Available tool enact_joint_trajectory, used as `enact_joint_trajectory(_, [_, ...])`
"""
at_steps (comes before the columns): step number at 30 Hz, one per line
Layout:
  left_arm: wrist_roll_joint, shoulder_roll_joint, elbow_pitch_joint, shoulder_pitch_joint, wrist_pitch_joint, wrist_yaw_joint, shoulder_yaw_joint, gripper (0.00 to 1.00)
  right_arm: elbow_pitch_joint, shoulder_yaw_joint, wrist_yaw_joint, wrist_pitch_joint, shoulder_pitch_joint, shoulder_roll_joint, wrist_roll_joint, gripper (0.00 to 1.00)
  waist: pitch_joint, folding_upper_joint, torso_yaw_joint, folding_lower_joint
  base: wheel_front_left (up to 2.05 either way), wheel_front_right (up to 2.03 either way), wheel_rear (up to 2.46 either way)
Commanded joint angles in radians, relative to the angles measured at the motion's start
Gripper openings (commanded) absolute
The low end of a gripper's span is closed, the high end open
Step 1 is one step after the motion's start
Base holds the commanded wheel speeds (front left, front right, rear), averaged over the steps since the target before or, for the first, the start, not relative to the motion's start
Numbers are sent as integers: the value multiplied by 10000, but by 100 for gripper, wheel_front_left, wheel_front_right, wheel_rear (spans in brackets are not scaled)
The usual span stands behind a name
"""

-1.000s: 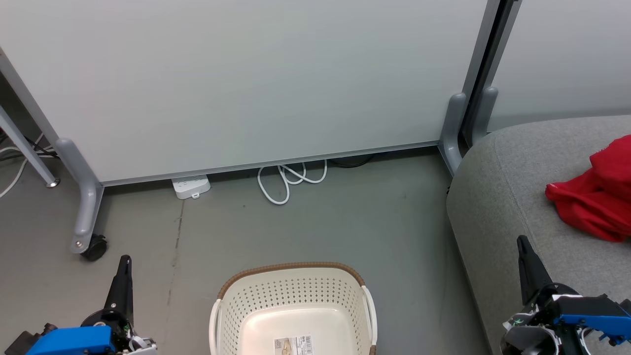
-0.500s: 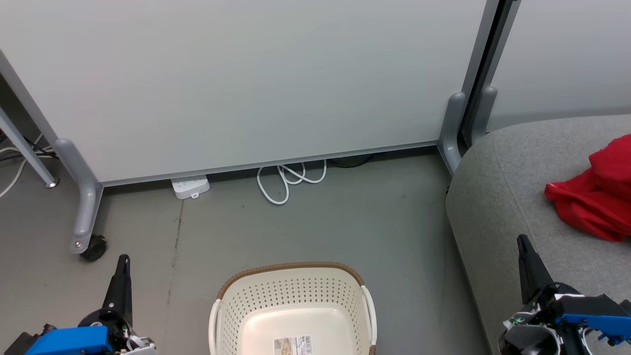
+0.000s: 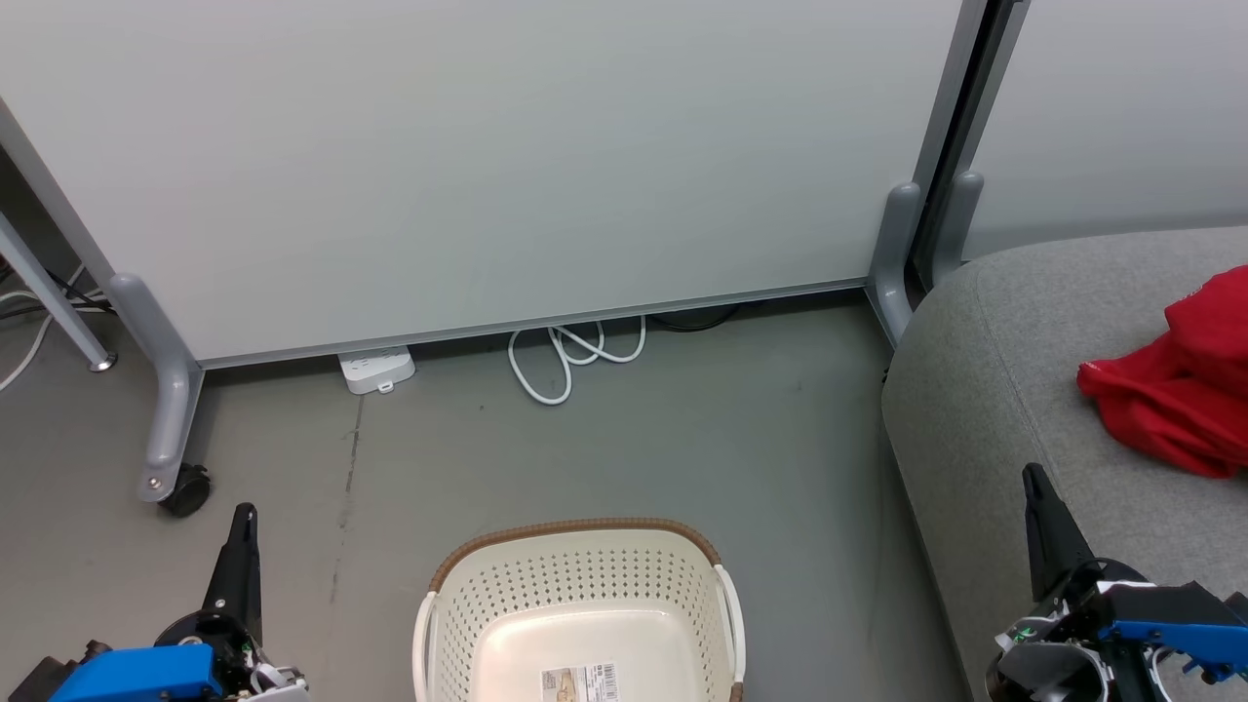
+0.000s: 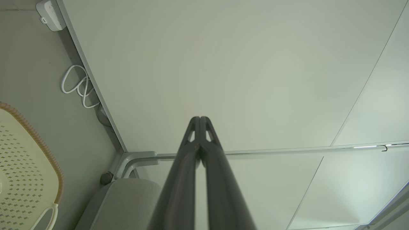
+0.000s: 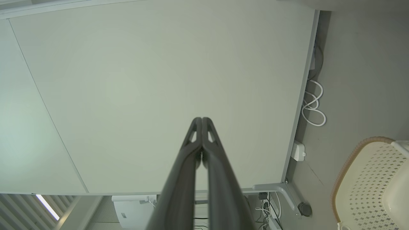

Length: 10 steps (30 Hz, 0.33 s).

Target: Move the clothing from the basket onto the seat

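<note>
The cream perforated basket [image 3: 575,527] stands on the floor at the bottom centre, holding nothing but the paper label [image 3: 581,681] on its bottom. Red clothing [image 3: 1175,390] lies bunched on the grey seat [image 3: 985,390] at the right edge. To the left of the basket, above the floor, my left gripper [image 3: 244,515] is shut and holds nothing. My right gripper [image 3: 1031,476] is shut and empty over the seat's front part, short of the clothing. In the wrist views, the left gripper [image 4: 199,118] and right gripper [image 5: 202,118] point at the white panel with fingers pressed together. The basket's rim [image 4: 38,140] [image 5: 354,153] shows at each view's side.
A white partition panel [image 3: 487,146] on grey castor feet [image 3: 171,458] stands behind the basket. A white power strip [image 3: 377,369] and a coiled white cable [image 3: 570,356] lie on the floor at its base. A table leg [image 3: 54,302] stands at far left.
My left gripper has not moved. The basket, clothing and right gripper have not moved.
</note>
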Motion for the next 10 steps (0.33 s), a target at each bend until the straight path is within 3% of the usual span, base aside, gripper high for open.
enact_joint_trajectory(1, [-25, 55, -26, -118, 49, -64, 35, 0, -34, -11, -3, 26, -92, 31, 31, 0, 0, 0, 1, 0, 0, 0, 0])
enact_joint_trajectory(10, [-26, 55, -27, -118, 49, -64, 35, 0, -32, -10, -3, 25, -92, 31, 32, 0, 0, 0, 1, 0, 0, 0, 0])
